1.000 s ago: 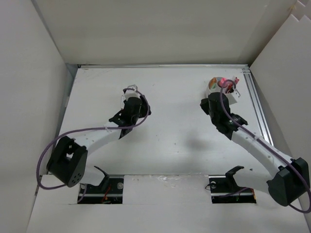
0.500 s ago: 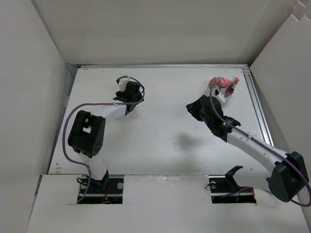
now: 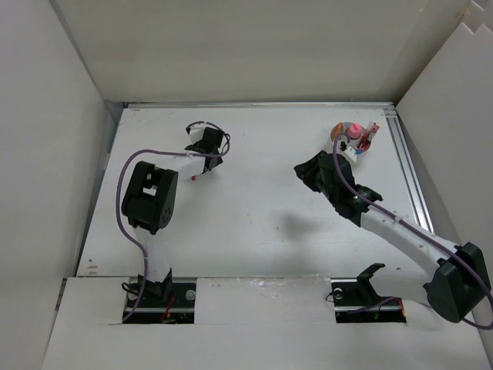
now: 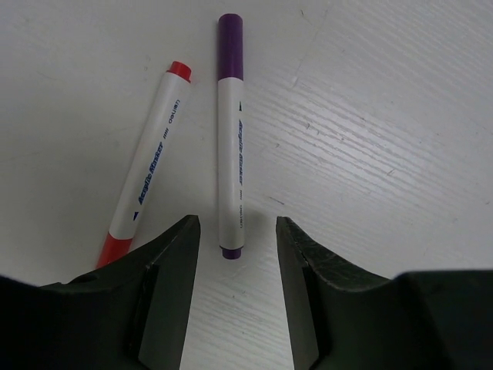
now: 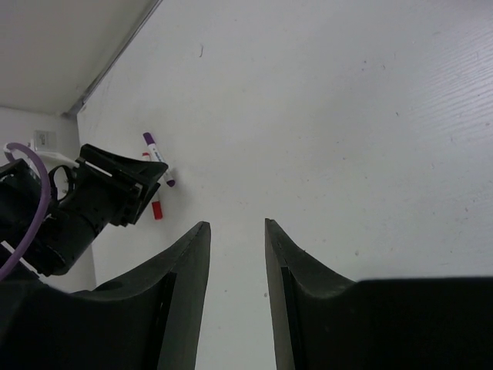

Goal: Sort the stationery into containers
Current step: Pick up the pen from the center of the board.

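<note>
The left claw (image 4: 235, 224) hung low over the table (image 4: 370, 116) with its jaws spread and nothing between the pads. Only the near tip of a purple-capped marker (image 4: 230, 146) lay in the gap. It lay closer to the finger on the left of the wrist view, and its white barrel ran straight ahead, away from the claw. Just outside that same finger lay a red-capped marker (image 4: 149, 173), angled slightly, with its near red end well to the left of the fingertip, by the base of the finger; whether they touched could not be told.

Well beyond the claw, across the table, the right claw (image 5: 237, 231) was also spread and empty, facing back toward the markers. Farther off, behind it, stood the cup (image 3: 353, 148), already holding a few pink and red pieces.

The likely trouble lay in the bite. Closing from there would catch only the marker's very end, so the long barrel might droop or swing out when lifted. The finger beside the red marker could also nudge or drag it, or trap both together. A round barrel shoved sideways might simply roll away. The carry to the distant cup would also cross the right arm's space.
</note>
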You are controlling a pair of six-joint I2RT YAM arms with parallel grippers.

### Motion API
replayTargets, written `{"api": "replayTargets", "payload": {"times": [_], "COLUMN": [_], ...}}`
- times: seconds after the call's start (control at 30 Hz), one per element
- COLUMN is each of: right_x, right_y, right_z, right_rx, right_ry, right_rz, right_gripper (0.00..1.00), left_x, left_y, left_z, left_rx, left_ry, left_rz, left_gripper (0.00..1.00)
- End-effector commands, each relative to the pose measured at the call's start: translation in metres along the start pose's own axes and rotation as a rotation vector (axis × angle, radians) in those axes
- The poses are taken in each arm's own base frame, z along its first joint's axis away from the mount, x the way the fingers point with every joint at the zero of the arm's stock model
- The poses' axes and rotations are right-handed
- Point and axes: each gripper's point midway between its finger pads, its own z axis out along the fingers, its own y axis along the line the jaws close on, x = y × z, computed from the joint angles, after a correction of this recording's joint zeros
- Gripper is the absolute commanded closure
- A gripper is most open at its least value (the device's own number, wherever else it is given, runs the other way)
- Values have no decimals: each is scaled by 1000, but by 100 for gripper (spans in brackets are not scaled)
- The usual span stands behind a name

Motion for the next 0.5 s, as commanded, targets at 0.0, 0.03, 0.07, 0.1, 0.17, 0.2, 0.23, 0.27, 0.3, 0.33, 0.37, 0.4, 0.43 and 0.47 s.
{"api": "replayTargets", "payload": {"times": [0.0, 0.03, 0.07, 0.1, 0.17, 0.2, 0.23, 0.27, 0.3, 0.33, 0.37, 0.4, 0.43, 0.47], "right_x": [-15, -15, -15, -15, -17, -20, -20, -22, -24, -24, -24, -22, -22, -25], "right_y": [28, 28, 28, 28, 24, 25, 25, 24, 26, 26, 26, 24, 24, 22], "right_z": [-9, -9, -9, -9, -9, -11, -11, -10, -13, -13, -13, -13, -13, -12], "right_rx": [-82, -82, -82, -82, -65, -67, -67, -62, -69, -69, -69, -62, -62, -57], "right_ry": [-41, -41, -41, -41, -52, -65, -65, -74, -78, -78, -78, -74, -74, -80], "right_rz": [10, 10, 10, 10, 8, 12, 12, 12, 15, 15, 15, 12, 12, 16], "right_gripper": [60, 60, 60, 60, 60, 60, 60, 60, 60, 60, 60, 60, 60, 60], "left_x": [-20, -19, -14, -14, -7, -3, -3, 1, 1, 6, 6, 6, 11, 9], "left_y": [-5, -5, -3, -4, -2, -1, -1, 0, 0, 5, 6, 3, 7, 3], "left_z": [0, 0, 4, 6, 10, 13, 13, 16, 16, 17, 15, 15, 16, 12], "left_rx": [-10, -10, -18, -19, -28, -34, -35, -40, -40, -48, -45, -33, -40, -20], "left_ry": [-34, -34, -23, -23, 3, 12, 12, 18, 18, 29, 25, 24, 34, 38], "left_rz": [-6, -6, 10, 10, 34, 39, 39, 43, 43, 50, 57, 52, 59, 53], "left_gripper": [59, 59, 63, 65, 67, 70, 71, 73, 76, 81, 83, 83, 86, 92]}}
